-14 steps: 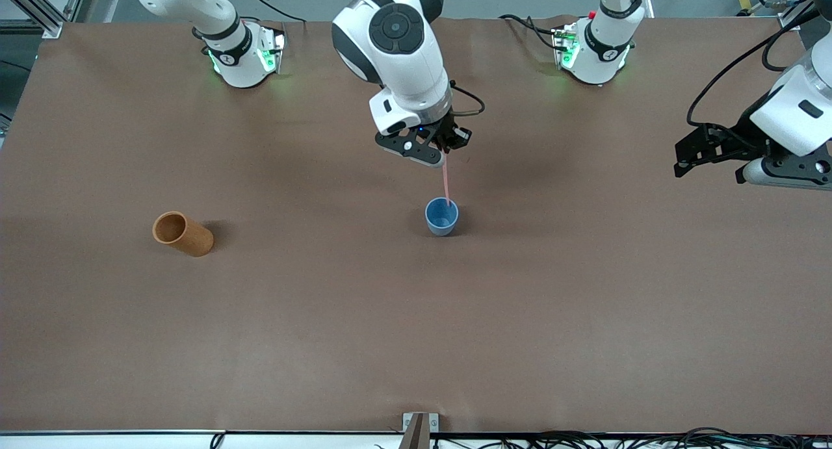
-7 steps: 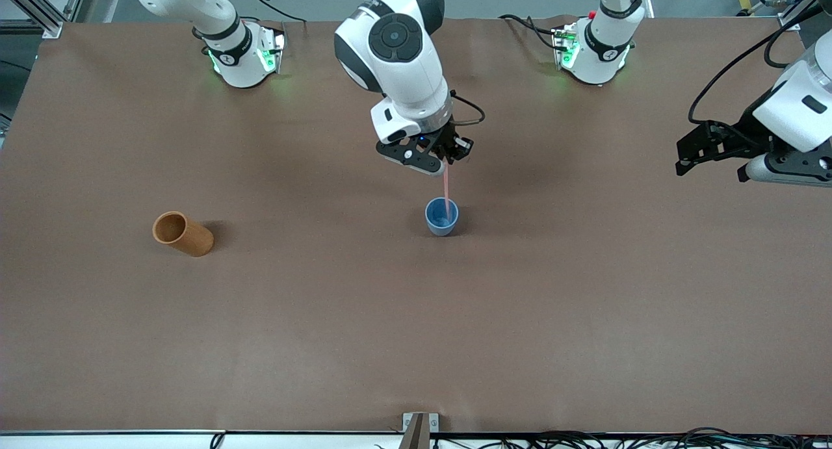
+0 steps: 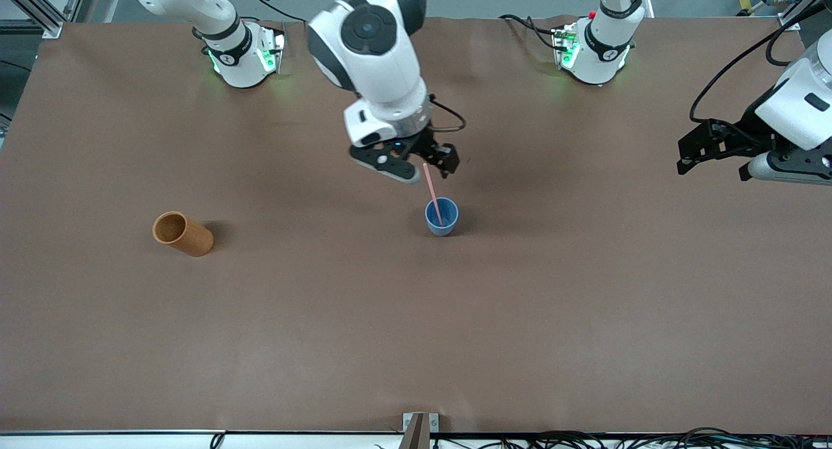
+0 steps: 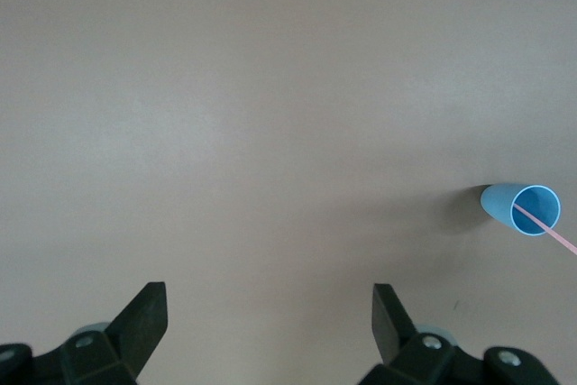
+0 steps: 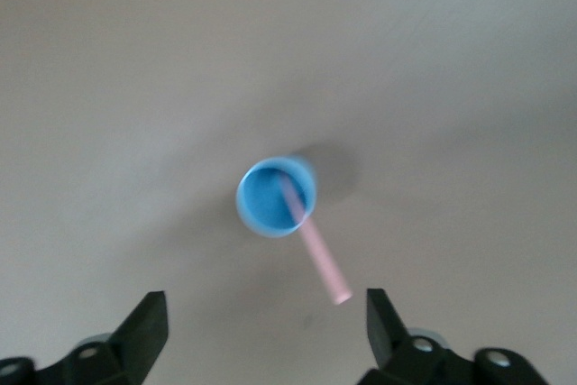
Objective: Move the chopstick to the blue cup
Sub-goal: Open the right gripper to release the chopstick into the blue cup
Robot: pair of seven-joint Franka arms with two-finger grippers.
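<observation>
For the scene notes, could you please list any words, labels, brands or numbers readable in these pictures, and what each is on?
No readable text anywhere.
Small round marks on the two arm bases: too small to read.
Blue cup, chopstick, orange-brown cup: plain, unmarked.

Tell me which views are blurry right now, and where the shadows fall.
Right wrist view: soft and smeared, the blue cup and pink chopstick have fuzzy edges. Left wrist view: sharp, the cup casts a short shadow on the table. Front view: crisp, even light, soft shadows beside the blue cup and the orange cup.
</observation>
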